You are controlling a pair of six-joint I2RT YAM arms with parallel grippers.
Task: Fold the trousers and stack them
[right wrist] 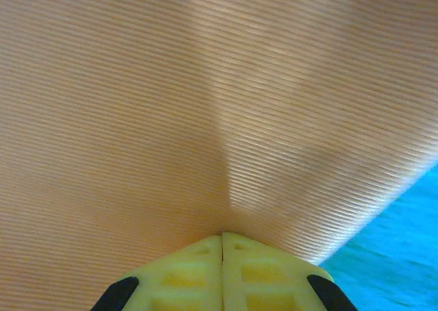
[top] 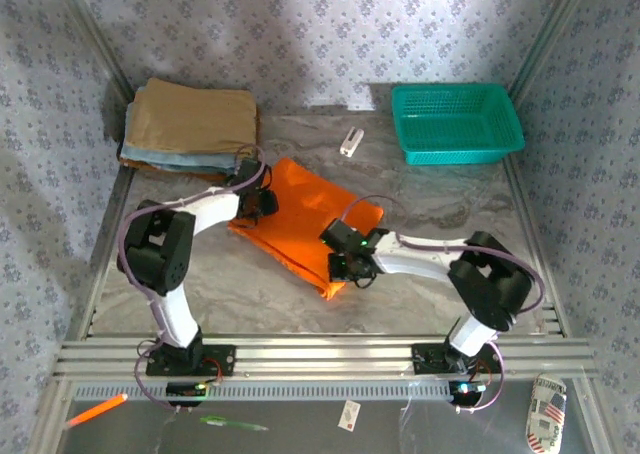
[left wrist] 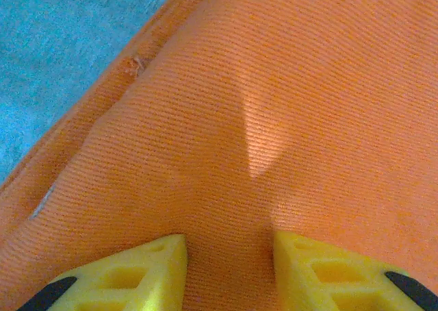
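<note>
Nearest the lens, an aluminium rail [top: 320, 359] runs along the near edge and carries both arm bases. In front of it lie an orange pen [top: 98, 410] at the left and a small white card [top: 348, 414] near the middle. Beyond the rail stretches a grey marbled surface [top: 450, 209], closed in on the left, far and right sides by walls [top: 330, 34] in a pale floral pattern. The trousers [top: 305, 214], bright orange and folded into a slanting rectangle, lie on the middle of the surface. The left gripper [top: 265, 206] is down on their far-left part; in its wrist view the yellow fingers [left wrist: 144, 270] stand apart, pressed on the ribbed fabric with a ridge rising between them. The right gripper [top: 340, 266] is at the near corner, and its fingers [right wrist: 260, 270] are closed together, clamped on a pinch of the trousers. At the far right sits a teal basket [top: 405, 134], its mesh floor in plain sight. At the far left a tan folded cloth [top: 195, 119] lies on a light blue folded cloth [top: 165, 160], just beside the trousers. A small white object [top: 350, 141] rests between stack and basket.
</note>
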